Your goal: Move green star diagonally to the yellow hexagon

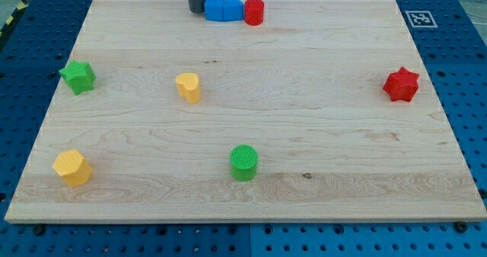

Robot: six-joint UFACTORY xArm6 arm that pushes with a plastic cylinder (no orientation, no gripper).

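Approach not yet begun
My tip [196, 11] stood bare, holding nothing, beside the blue blocks [223, 7]; next it needed to reach the green star [78, 76], above the yellow hexagon [72, 167].

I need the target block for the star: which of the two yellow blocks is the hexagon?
The yellow hexagon sits near the view's bottom-left corner, below the green star. The other yellow block, rounded like a heart, lies farther right, mid-board.
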